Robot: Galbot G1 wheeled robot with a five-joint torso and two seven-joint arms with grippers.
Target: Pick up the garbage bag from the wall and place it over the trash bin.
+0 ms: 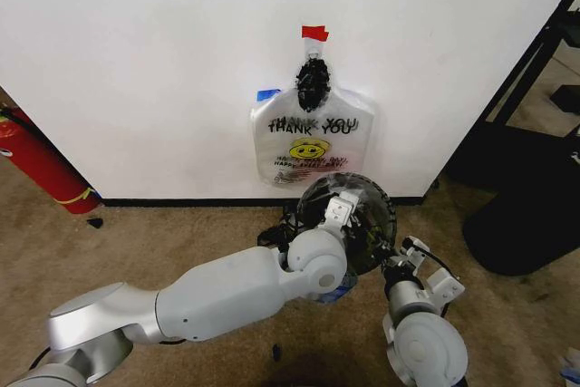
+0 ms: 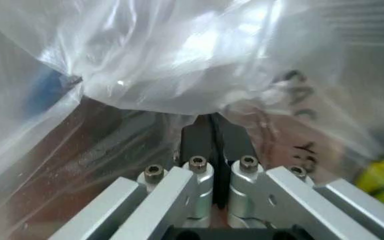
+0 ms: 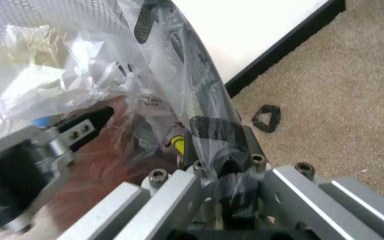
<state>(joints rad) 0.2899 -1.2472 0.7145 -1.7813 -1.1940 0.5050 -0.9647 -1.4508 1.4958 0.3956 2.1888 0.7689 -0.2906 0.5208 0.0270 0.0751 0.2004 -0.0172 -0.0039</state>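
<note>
While both hands (image 2: 213, 131) (image 3: 222, 145) pinch it, garbage bag (image 3: 78, 65) drapes trash bin (image 1: 381, 215) — loosely.

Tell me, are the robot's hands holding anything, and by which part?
Both seem to pinch the garbage bag draped on the trash bin: the left hand a fold of its film, the right hand its edge near the rim.

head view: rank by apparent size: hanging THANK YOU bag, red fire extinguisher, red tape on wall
1. See-through plastic THANK YOU bag on the wall.
2. Long red fire extinguisher, cut off by the frame edge, so unsure.
3. Small red tape strip.
</note>
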